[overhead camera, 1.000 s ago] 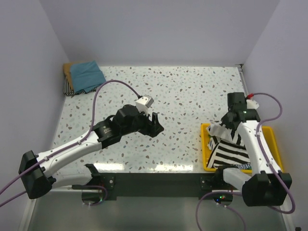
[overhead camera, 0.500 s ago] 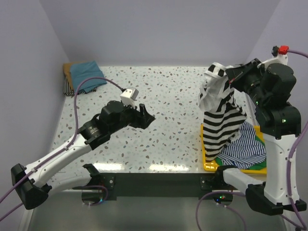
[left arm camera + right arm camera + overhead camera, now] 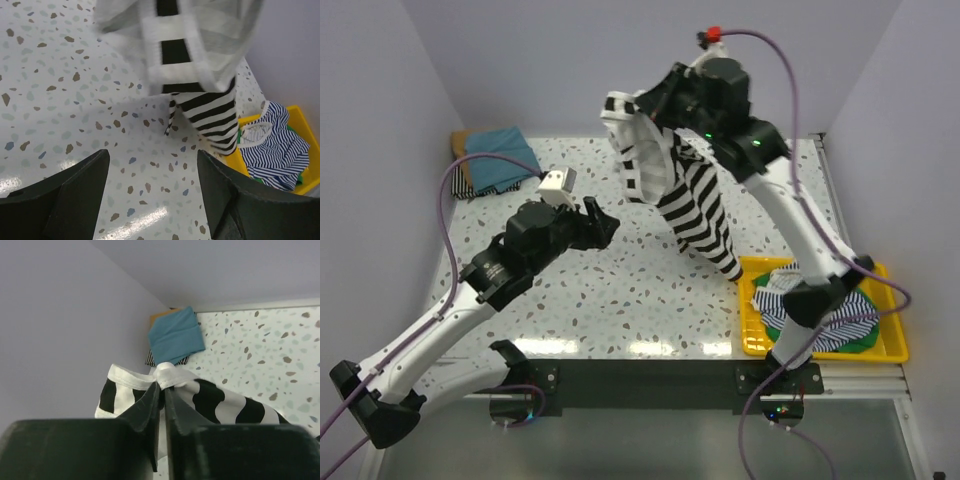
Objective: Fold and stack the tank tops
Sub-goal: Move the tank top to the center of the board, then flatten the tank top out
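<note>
— Where is the striped tank top (image 3: pixel 698 205)?
— It hangs limp above the speckled table (image 3: pixel 650 290), and the right gripper (image 3: pixel 161 390) has its fingers pinched on the bunched white hem.
— And the left gripper (image 3: pixel 150 167)?
— Its fingers are spread and hold nothing, well above the table near the dangling soft cloth.

light: bright, even | glare: table (image 3: pixel 650 347) near edge | blur: striped tank top (image 3: pixel 200 45)

Soft matt cloth striped tank top (image 3: pixel 695 200), glossy speckled stone-look table (image 3: pixel 650 290), smooth yellow plastic tray (image 3: pixel 748 320)
</note>
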Robot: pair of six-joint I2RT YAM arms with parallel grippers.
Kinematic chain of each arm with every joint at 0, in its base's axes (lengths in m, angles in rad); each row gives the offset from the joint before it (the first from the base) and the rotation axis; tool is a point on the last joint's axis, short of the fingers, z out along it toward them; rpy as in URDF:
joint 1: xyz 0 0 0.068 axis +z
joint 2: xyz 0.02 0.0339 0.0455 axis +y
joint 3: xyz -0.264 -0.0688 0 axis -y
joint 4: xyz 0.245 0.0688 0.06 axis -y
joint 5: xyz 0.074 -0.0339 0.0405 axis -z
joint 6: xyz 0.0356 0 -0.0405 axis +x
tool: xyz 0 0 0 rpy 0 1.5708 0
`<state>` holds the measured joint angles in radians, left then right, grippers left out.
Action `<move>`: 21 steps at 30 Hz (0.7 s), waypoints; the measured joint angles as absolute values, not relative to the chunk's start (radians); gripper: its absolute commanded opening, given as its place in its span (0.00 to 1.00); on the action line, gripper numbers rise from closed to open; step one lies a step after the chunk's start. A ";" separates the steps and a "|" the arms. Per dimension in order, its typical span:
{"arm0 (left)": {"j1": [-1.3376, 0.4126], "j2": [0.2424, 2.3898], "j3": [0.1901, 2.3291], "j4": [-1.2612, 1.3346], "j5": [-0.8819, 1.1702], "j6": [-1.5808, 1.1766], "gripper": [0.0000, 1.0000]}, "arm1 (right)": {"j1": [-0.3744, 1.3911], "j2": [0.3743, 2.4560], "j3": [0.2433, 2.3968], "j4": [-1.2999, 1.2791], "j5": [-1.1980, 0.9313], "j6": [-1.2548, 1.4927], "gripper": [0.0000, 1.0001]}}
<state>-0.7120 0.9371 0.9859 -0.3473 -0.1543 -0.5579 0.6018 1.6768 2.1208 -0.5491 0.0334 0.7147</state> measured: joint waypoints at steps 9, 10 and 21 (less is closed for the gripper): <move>-0.698 0.890 0.971 -0.379 -0.295 -0.614 0.78 | 0.700 2.305 2.443 -0.701 0.055 0.669 0.76; -0.697 0.894 0.956 -0.375 -0.299 -0.623 0.76 | 0.701 2.293 2.401 -0.717 0.076 0.653 0.76; -0.695 1.121 0.730 -0.267 -0.208 -0.754 0.66 | 0.677 1.530 1.450 -0.698 0.300 0.471 0.31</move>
<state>-0.6952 1.1206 0.7303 -0.2668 -0.2081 -0.7544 0.6773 1.5299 1.4502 -0.6983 0.3000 0.4713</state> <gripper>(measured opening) 0.668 0.359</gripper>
